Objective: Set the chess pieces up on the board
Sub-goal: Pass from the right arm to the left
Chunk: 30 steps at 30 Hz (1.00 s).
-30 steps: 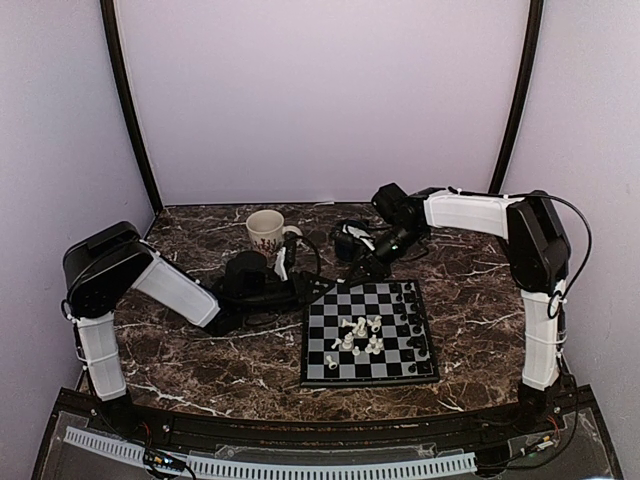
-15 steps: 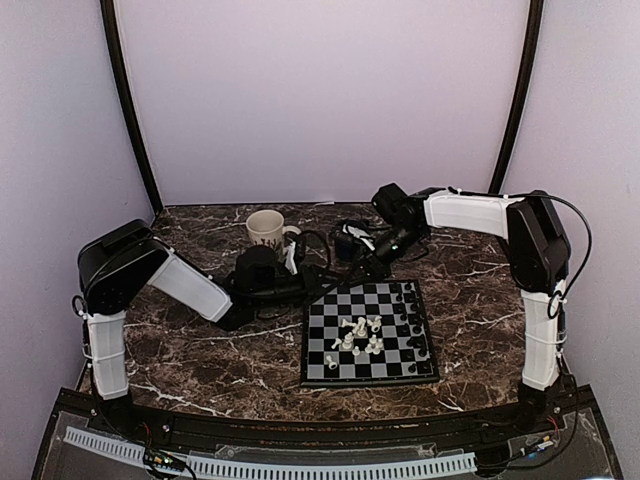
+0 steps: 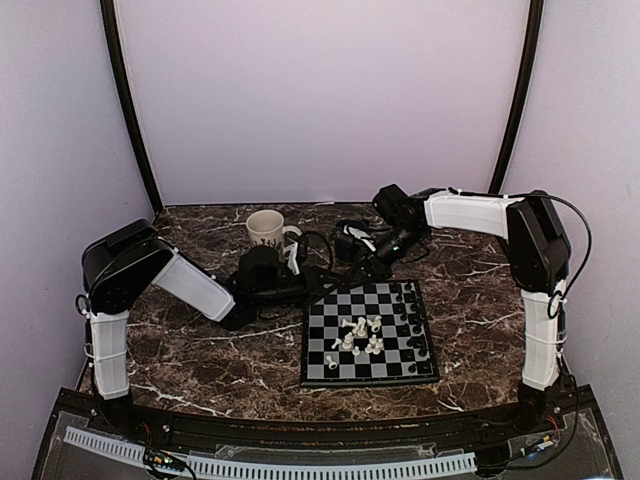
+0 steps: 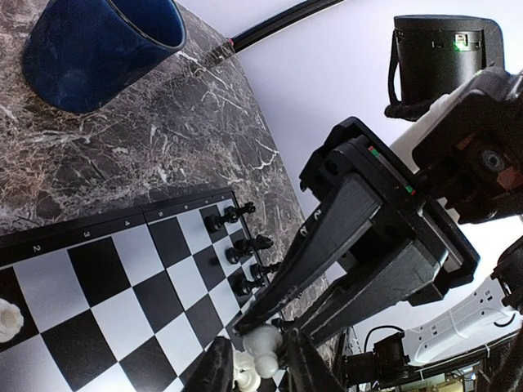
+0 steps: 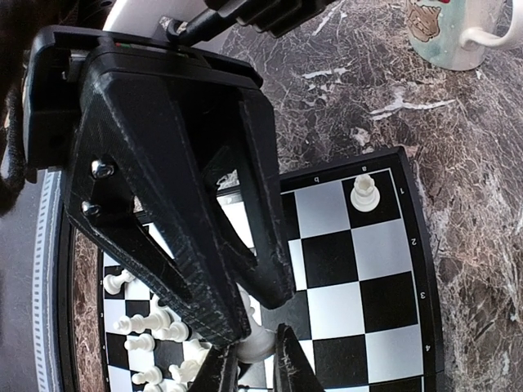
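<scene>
Above the far-left edge of the board [image 3: 318, 372] my two grippers meet tip to tip. My right gripper [image 5: 255, 367] [image 3: 358, 266] is shut on a white chess piece [image 5: 260, 343] [image 4: 265, 347]. My left gripper [image 4: 261, 367] [image 3: 335, 272] flanks the same piece. One pad touches it and a sliver of gap shows at the other. Several white pieces [image 3: 358, 335] lie jumbled mid-board. Black pieces [image 3: 412, 320] [image 4: 243, 261] stand in a row along the board's right side. A white rook [image 5: 364, 194] stands on a corner square.
A white patterned mug [image 3: 266, 232] [image 5: 458, 33] stands behind the left gripper. A dark blue mug [image 4: 90, 49] [image 3: 347, 243] lies behind the board near the right gripper. A cable loop on the left gripper arches above the marble table [image 3: 200, 360] between the mugs.
My left arm has reached right toward the right gripper, and its jaws have narrowed around the white piece. The right arm and the pieces on the board have not moved.
</scene>
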Available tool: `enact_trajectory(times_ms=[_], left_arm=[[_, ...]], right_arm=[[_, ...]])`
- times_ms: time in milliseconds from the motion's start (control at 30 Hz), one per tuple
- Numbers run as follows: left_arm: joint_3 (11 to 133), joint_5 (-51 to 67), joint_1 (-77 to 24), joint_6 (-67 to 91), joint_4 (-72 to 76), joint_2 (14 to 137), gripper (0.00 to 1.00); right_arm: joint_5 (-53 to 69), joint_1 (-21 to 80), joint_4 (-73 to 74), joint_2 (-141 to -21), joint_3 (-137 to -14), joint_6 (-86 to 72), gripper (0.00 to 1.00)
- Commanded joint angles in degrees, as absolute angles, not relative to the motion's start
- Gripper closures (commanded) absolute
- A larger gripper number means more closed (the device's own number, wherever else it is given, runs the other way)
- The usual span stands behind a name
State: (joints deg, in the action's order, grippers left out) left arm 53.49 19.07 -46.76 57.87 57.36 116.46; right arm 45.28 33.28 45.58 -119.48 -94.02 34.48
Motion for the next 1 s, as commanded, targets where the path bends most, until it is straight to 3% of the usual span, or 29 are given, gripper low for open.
enact_trajectory(times_ms=[0,300,567,800,967], left_arm=[[55.2,19.8,-46.7,57.5,58.9,117.0,0.76],[55.5,19.9,-46.6,57.4,59.1,117.4,0.87],[55.9,20.9,-46.6,57.1,59.0,117.6,0.91],[55.4,22.7,-45.9,53.7,54.2,115.1,0.91],[58.3,23.8,-45.8,42.9,37.2,110.0,0.91]], right_arm=[[47.1,33.6,46.4,-118.0,-93.5,35.4,0.87],[47.1,33.6,46.8,-117.8,-93.5,35.9,0.86],[47.3,33.6,46.8,-117.0,-93.9,35.4,0.84],[49.4,31.2,49.0,-113.0,-92.0,38.1,0.59],[48.1,27.0,49.2,-107.0,-90.0,37.3,0.52]])
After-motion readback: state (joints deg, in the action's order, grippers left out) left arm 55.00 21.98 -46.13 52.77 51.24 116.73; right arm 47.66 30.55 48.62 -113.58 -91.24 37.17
